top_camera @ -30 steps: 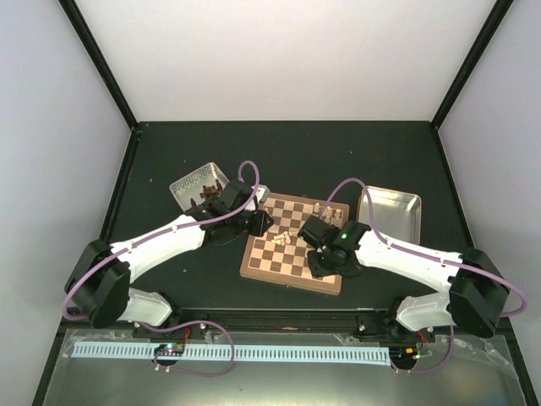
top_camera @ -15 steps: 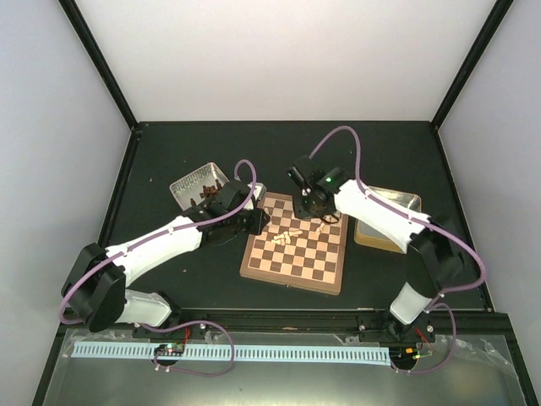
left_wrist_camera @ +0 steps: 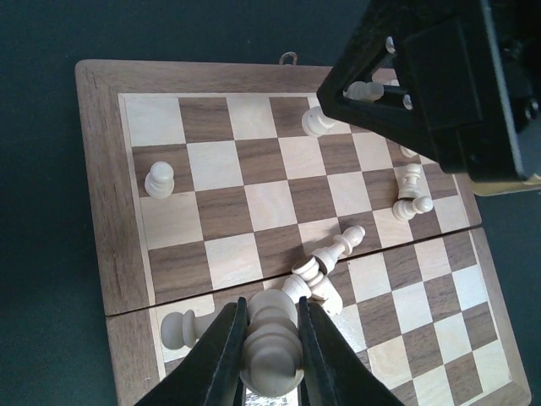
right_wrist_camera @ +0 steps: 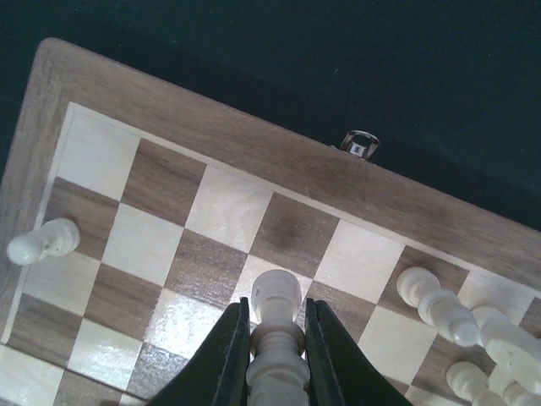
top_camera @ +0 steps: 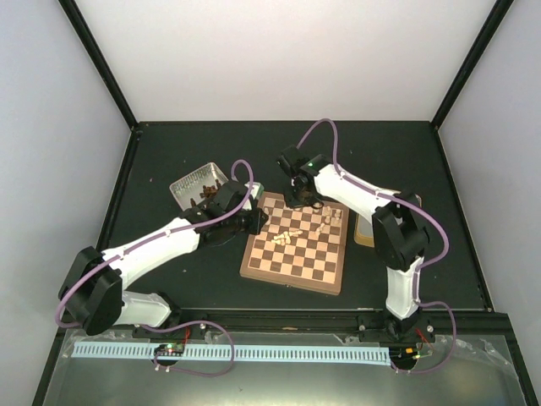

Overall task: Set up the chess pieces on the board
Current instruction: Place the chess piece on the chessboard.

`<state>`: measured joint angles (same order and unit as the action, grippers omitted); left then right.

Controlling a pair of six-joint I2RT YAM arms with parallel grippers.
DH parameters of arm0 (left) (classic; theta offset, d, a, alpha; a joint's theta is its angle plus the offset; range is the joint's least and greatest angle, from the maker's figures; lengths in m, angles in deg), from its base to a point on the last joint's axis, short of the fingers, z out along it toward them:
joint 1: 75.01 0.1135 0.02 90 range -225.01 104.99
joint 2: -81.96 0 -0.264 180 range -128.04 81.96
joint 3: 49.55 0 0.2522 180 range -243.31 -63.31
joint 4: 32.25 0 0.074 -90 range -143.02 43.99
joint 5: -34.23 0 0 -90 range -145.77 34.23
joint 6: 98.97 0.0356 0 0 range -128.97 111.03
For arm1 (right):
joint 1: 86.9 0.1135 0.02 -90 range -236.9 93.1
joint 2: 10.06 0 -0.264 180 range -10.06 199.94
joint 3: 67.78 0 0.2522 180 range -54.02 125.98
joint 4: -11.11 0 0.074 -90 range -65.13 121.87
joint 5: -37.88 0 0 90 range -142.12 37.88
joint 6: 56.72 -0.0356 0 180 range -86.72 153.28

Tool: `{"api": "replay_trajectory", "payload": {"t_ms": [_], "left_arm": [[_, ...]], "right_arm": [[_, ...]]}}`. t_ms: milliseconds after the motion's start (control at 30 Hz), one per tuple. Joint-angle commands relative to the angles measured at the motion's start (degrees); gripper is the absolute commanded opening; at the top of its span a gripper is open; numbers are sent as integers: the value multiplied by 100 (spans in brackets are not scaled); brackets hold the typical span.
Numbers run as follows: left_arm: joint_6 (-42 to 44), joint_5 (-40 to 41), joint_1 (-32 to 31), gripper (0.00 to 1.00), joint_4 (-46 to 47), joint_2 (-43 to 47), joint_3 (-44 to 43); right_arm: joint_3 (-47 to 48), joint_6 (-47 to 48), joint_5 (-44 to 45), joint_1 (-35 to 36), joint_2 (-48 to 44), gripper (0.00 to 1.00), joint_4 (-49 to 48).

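Observation:
The board (top_camera: 325, 275) lies at the table's middle, with several cream chess pieces (top_camera: 286, 238) standing or lying on it. My left gripper (top_camera: 258, 222) hovers over the board's left edge, shut on a cream pawn (left_wrist_camera: 270, 372) above a heap of lying pieces (left_wrist_camera: 325, 262). One pawn (left_wrist_camera: 159, 179) stands alone near the left rim. My right gripper (top_camera: 297, 196) is over the board's far edge, shut on a taller cream piece (right_wrist_camera: 276, 296) that points down at a light square. More pieces (right_wrist_camera: 439, 304) stand to its right.
An open metal tin (top_camera: 191, 181) holding dark pieces sits at the back left, close to my left wrist. A second tin (top_camera: 365, 227) shows right of the board, mostly hidden under my right arm. A small metal clasp (right_wrist_camera: 362, 144) sticks out of the board's far rim.
My right arm has swung from the board's near right side up to its far edge, its jaws staying shut. The left arm has hardly moved.

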<state>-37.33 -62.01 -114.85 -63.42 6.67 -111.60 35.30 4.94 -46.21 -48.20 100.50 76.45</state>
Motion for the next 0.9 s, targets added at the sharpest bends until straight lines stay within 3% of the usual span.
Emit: {"api": "replay_trajectory", "payload": {"t_ms": [0, 600, 867], "left_arm": [[-48, 10, 13, 2, 86, 120, 58], [17, -130, 18, 1, 133, 127, 146], [9, -149, 13, 1, 98, 155, 181]], "right_arm": [[274, 144, 65, -60, 286, 11, 97], [199, 78, 304, -130, 713, 12, -183], [345, 76, 266, -144, 784, 24, -136]]}}
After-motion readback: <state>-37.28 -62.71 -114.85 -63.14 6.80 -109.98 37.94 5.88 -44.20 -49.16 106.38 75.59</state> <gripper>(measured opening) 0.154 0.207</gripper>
